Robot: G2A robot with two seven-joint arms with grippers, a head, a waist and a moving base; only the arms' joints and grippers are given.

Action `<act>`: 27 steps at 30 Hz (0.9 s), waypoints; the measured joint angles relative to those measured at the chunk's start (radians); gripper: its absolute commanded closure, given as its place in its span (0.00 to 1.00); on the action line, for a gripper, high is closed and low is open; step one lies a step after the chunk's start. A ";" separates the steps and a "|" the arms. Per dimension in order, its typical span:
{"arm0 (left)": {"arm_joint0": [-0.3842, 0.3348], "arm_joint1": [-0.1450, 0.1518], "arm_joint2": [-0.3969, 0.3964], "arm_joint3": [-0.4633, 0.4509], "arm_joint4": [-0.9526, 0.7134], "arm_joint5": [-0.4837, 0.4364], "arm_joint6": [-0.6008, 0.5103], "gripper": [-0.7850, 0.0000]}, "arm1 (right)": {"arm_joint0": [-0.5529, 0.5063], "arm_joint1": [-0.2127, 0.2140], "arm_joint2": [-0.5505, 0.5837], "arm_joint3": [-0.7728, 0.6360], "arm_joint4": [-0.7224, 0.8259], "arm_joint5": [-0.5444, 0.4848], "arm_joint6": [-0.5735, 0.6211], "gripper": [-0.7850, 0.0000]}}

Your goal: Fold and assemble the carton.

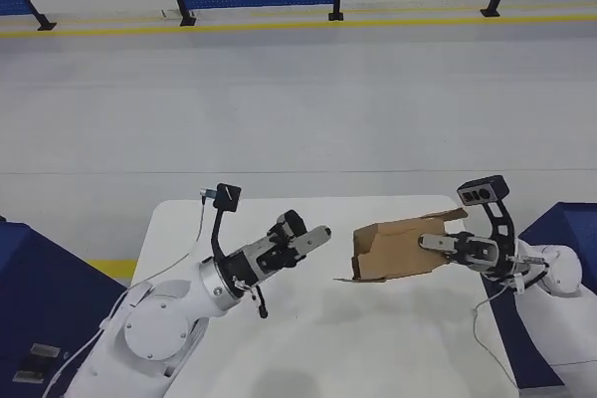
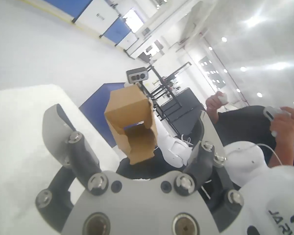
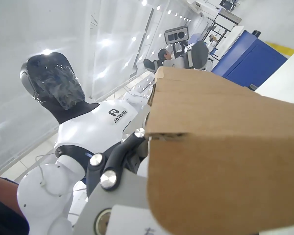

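The right gripper is clamped on the carton, holding it by one end over the right part of the table. The carton is brown, lies roughly level and is partly formed. Its body is opened into a tube, and the end away from the right gripper is open, with loose flaps at the mouth. That mouth faces the left gripper, which is over the table's middle-left, near the carton but apart from it.

The left gripper's fingers are spread wide and hold nothing. In the left wrist view the carton shows between them, farther off, mouth toward the camera (one can see into its hollow). In the right wrist view the carton lies close against the gripper and hides most of it. One dark finger shows beside the cardboard's edge.
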 measured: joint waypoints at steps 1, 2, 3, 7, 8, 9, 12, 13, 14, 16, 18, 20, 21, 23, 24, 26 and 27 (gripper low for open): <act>-0.006 -0.002 0.003 -0.015 -0.019 0.039 0.001 0.00 | -0.003 -0.001 0.010 -0.010 -0.020 -0.027 -0.009 1.00; -0.009 -0.003 0.003 -0.022 -0.024 0.066 0.003 0.00 | -0.007 -0.002 0.017 -0.024 -0.039 -0.045 -0.025 1.00; -0.013 -0.004 0.002 -0.032 -0.018 0.103 0.010 0.00 | -0.014 -0.003 0.027 -0.045 -0.066 -0.068 -0.051 1.00; -0.017 -0.007 0.003 -0.052 -0.038 0.168 0.022 0.00 | -0.041 -0.006 0.054 -0.116 -0.145 -0.134 -0.119 1.00; -0.017 -0.007 0.003 -0.051 -0.038 0.168 0.022 0.00 | -0.042 -0.006 0.055 -0.119 -0.147 -0.136 -0.121 1.00; -0.017 -0.007 0.003 -0.051 -0.038 0.167 0.022 0.00 | -0.042 -0.006 0.055 -0.118 -0.145 -0.135 -0.120 1.00; -0.017 -0.007 0.003 -0.051 -0.037 0.166 0.022 0.00 | -0.041 -0.006 0.054 -0.116 -0.143 -0.133 -0.119 1.00; -0.017 -0.007 0.003 -0.051 -0.037 0.166 0.022 0.00 | -0.041 -0.006 0.054 -0.116 -0.143 -0.133 -0.119 1.00; -0.017 -0.007 0.003 -0.051 -0.037 0.166 0.022 0.00 | -0.041 -0.006 0.054 -0.116 -0.143 -0.133 -0.119 1.00; -0.015 -0.007 0.004 -0.052 -0.033 0.162 0.021 0.00 | -0.038 -0.006 0.059 -0.109 -0.176 -0.124 -0.143 1.00; -0.007 -0.005 0.008 -0.055 -0.007 0.139 0.002 0.00 | -0.030 -0.009 0.048 -0.102 -0.217 -0.120 -0.154 1.00; 0.004 -0.001 0.006 -0.060 0.024 0.106 -0.041 0.00 | -0.001 -0.012 0.030 -0.095 -0.186 -0.113 -0.103 1.00; 0.009 0.000 0.002 -0.062 0.026 0.087 -0.062 0.00 | 0.018 -0.012 0.027 -0.098 -0.153 -0.101 -0.083 1.00; 0.016 0.005 -0.009 -0.058 0.009 0.024 -0.130 0.00 | 0.052 -0.014 0.018 -0.115 -0.125 -0.087 -0.071 1.00; 0.017 0.007 -0.017 -0.052 -0.003 -0.004 -0.159 0.00 | 0.062 -0.015 0.010 -0.124 -0.141 -0.090 -0.075 1.00; 0.021 0.009 -0.038 -0.040 -0.026 -0.075 -0.195 0.00 | 0.080 -0.016 -0.007 -0.147 -0.185 -0.106 -0.091 1.00; 0.024 0.010 -0.044 -0.033 -0.035 -0.107 -0.203 0.00 | 0.085 -0.016 -0.012 -0.156 -0.204 -0.118 -0.103 1.00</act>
